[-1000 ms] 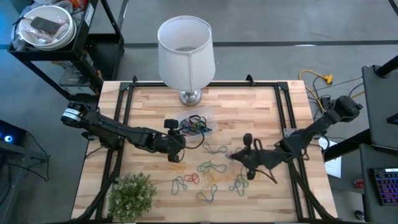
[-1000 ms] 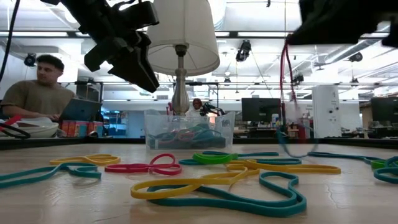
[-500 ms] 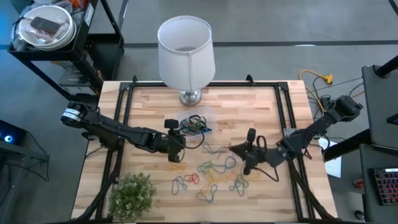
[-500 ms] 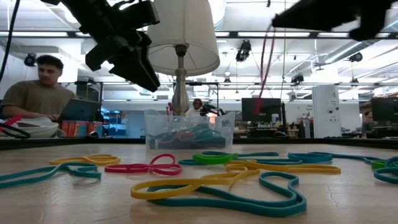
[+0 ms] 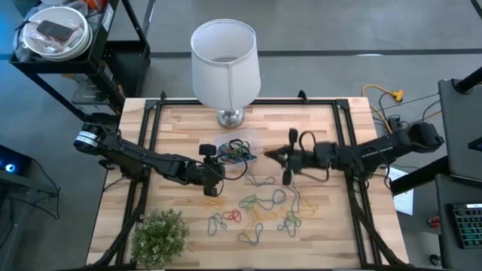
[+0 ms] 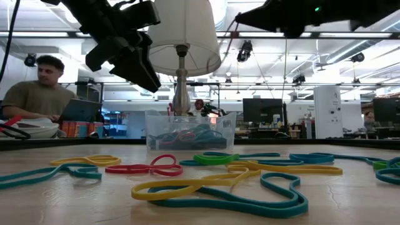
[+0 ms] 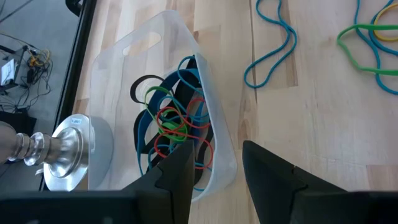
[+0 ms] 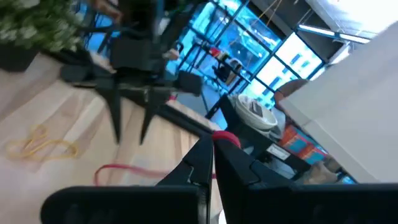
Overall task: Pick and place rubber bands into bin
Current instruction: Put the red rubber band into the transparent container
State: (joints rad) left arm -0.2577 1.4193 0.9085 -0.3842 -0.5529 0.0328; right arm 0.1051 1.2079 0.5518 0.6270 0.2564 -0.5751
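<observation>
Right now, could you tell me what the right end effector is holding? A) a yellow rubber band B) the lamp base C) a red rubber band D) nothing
C: the right wrist view shows the right end effector shut on a red rubber band that trails from its tips, held above the table near the bin.

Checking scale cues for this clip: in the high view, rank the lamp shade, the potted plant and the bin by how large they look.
1. Lamp shade, clearly the largest, though it stands nearest the overhead camera.
2. Potted plant, mid-sized.
3. Bin, the smallest, holding a tangle of rubber bands.
</observation>
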